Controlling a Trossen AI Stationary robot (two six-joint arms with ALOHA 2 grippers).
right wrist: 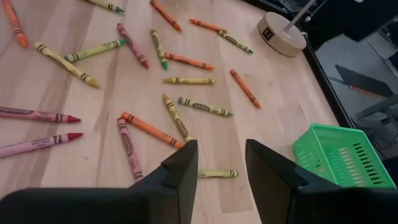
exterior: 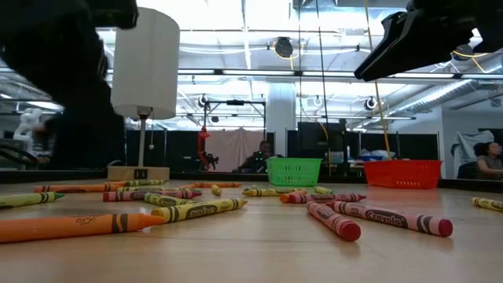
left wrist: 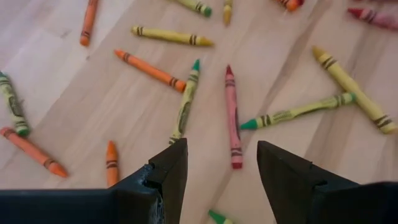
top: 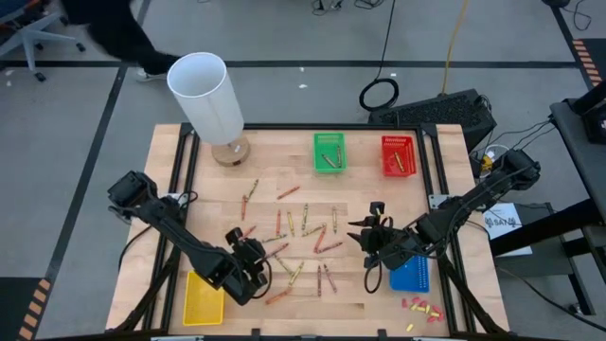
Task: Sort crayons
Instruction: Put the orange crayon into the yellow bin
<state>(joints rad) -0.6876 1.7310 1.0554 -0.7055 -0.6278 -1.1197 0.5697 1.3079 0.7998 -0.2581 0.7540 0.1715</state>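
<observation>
Crayons point(top: 301, 237) are scattered mid-surface. Left gripper point(left wrist: 221, 165) is held above a red crayon point(left wrist: 232, 115), fingers parted and empty, as are the right gripper's point(right wrist: 221, 163). Probably best straddled squarely, then closed.

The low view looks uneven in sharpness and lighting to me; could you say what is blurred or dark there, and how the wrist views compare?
Low view: the nearest orange crayon is soft, the red basket sharper; bright ceiling lights leave the arm overhead a silhouette. Left wrist view: crayons crisp, evenly lit, the left end effector dark. Right wrist view: crayons and green basket clear, shadows faint.
</observation>
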